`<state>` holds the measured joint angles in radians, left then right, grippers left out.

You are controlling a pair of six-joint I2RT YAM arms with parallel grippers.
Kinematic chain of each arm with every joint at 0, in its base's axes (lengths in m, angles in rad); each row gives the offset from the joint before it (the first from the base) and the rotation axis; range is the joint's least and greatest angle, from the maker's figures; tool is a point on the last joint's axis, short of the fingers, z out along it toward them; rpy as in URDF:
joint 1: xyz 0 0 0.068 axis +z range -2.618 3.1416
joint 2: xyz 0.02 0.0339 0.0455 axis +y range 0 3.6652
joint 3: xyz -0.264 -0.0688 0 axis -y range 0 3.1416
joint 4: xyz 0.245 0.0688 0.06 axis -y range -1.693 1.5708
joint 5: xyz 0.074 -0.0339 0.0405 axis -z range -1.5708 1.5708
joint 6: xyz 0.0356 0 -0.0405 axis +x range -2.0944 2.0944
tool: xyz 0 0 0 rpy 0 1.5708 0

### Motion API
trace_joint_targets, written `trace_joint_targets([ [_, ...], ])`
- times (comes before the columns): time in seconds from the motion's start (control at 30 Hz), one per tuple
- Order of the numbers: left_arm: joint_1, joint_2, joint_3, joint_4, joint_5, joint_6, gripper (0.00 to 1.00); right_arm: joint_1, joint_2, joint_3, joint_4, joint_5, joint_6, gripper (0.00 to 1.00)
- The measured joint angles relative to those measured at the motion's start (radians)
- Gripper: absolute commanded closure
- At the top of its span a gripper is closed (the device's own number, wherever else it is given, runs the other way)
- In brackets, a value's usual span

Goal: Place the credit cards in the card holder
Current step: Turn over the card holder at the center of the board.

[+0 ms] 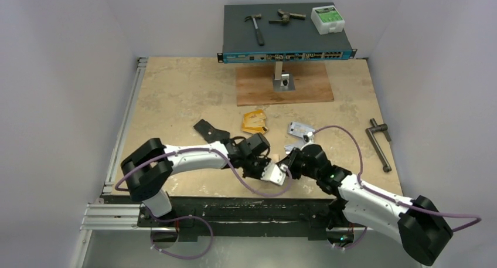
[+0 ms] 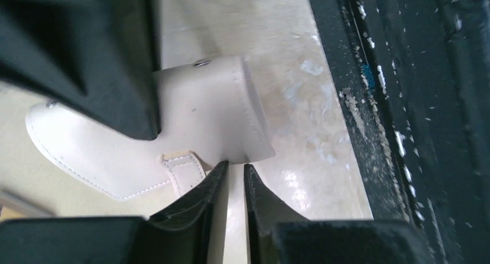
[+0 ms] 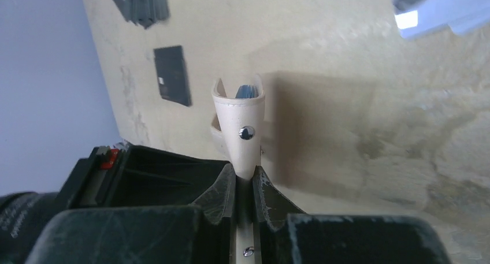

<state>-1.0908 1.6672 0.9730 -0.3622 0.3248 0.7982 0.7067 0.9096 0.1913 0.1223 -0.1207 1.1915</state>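
Right pincer point(image 3: 244, 170) was clenched on the card holder point(image 3: 238, 111); your left pincer point(image 2: 236, 168) sat barely gapped at its edge, grip unclear. Holder could've twisted loose on you.

The card holder point(image 2: 202, 114) is pale, smooth, matt leather-like material with stitched seams and a shiny metal snap stud point(image 3: 247, 133). The table point(image 2: 300, 102) looks like mottled beige stone with a glossy sheen; the board point(image 1: 258, 89) on it is matt reddish-brown wood.

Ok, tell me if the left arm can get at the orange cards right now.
Probably yes: the orange cards lie uncovered just beyond the left gripper, with bare table between them.
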Motion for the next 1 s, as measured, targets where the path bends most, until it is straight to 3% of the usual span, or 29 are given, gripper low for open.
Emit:
trace_joint_targets([
  [0.1, 0.109, -0.045, 0.098, -0.132, 0.097, -0.082, 0.75, 0.000, -0.026, 0.149, -0.172, 0.042, -0.079, 1.00],
  [0.33, 0.457, -0.233, 0.313, -0.339, 0.318, -0.204, 0.74, 0.000, 0.018, 0.577, -0.578, 0.225, -0.312, 1.00],
  [0.4, 0.505, -0.285, 0.331, -0.383, 0.358, -0.219, 0.74, 0.007, 0.071, 0.671, -0.675, 0.283, -0.364, 1.00],
  [0.67, 0.574, -0.348, 0.338, -0.526, 0.431, -0.262, 0.74, 0.256, 0.501, 1.062, -1.077, 0.593, -0.454, 1.00],
  [1.0, 0.727, -0.395, 0.309, -0.632, 0.504, -0.253, 0.75, 0.552, 1.009, 1.284, -1.369, 0.803, -0.387, 1.00],
])
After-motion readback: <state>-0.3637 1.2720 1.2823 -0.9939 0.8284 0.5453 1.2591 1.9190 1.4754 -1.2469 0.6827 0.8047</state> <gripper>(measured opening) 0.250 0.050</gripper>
